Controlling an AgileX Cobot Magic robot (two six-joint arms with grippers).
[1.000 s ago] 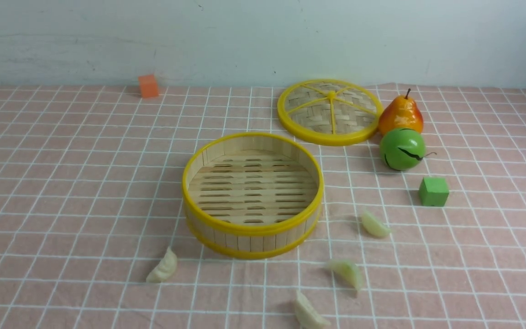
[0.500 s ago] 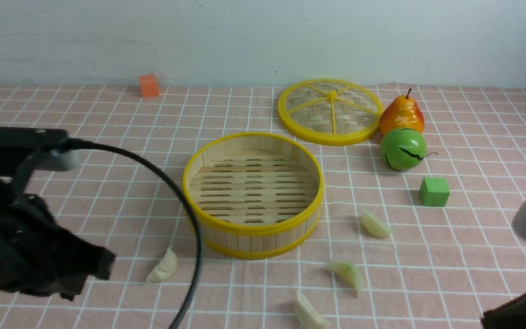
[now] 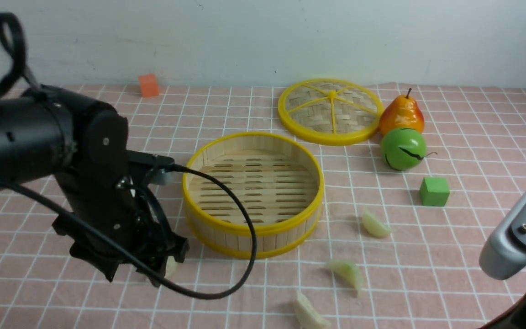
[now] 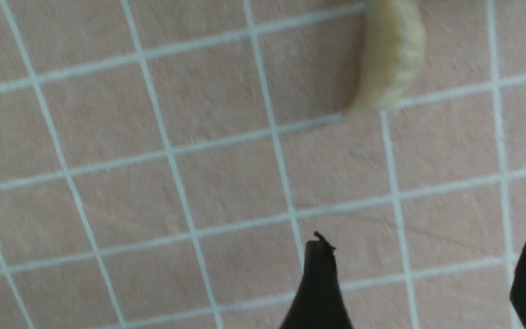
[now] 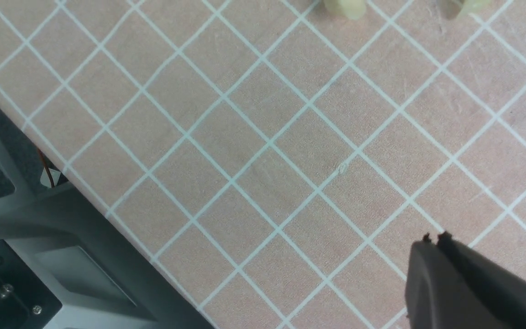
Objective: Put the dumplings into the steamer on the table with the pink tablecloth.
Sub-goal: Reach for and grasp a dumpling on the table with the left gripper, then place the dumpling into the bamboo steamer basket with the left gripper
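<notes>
Dumpling (image 4: 391, 55) on pink tablecloth (image 4: 121, 196), long axis pointing away from parted left claw (image 4: 425, 251)

I see the tablecloth (image 3: 39, 292) as pale pink with a thin white grid of squares. The steamer (image 3: 252, 237) is pale bamboo strips between bright yellow rims (the woven lid (image 3: 331, 109) repeats that yellow in its rim and spokes). The dumplings (image 3: 374, 224) run from cream to faint green, the pear (image 3: 401, 114) is orange shading to yellow, the round fruit (image 3: 402, 148) is glossy green with a black streak, the near cube (image 3: 433, 191) is green, the far cube (image 3: 148, 85) is orange, and my left pincer (image 4: 423, 269) is black.
</notes>
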